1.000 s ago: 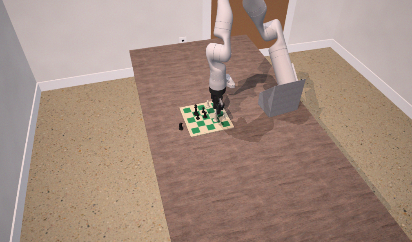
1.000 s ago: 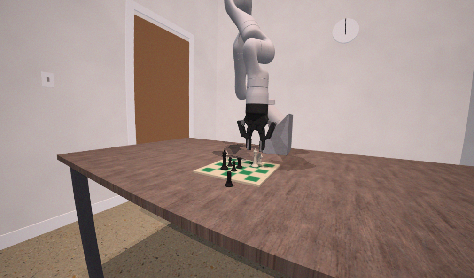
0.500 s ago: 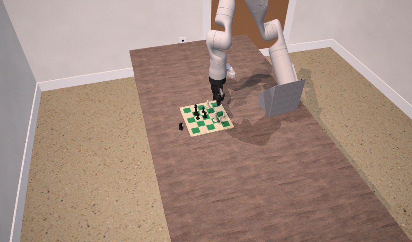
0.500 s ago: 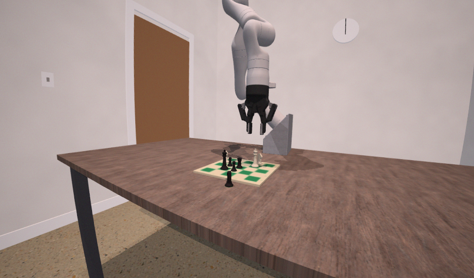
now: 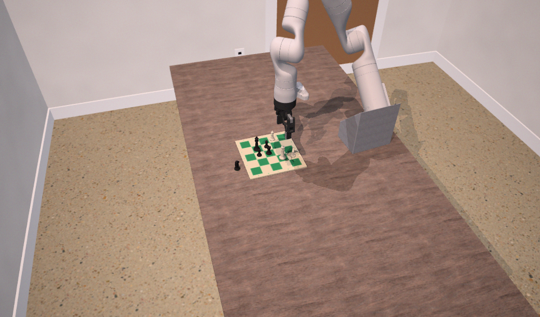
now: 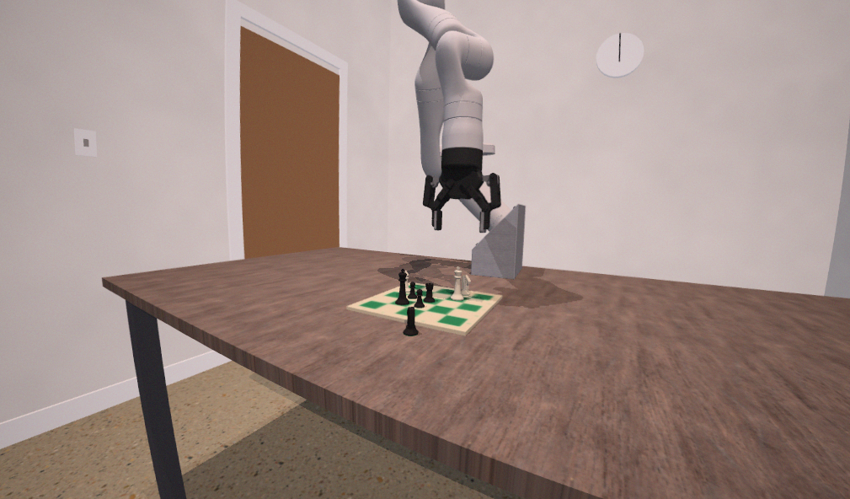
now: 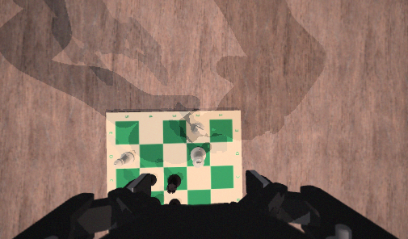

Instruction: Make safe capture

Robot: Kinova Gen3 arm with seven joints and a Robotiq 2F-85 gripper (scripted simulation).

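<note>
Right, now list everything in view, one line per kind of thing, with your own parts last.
Green-and-cream square chessboard: one, on the table
White chess pieces: three, on D5, D2 and E2
Black chess pieces: four, together on the board
Black chess knight: one, beside the board
Brown wood-grain table: one, under the board
Brown door: one, in the wall
White round clock: one, on the wall
Speckled floor: one, tan
White jointed arm: one, above the table
Grey wedge-shaped mount: one, on the table
Black two-finger gripper: one, open above the board
</note>
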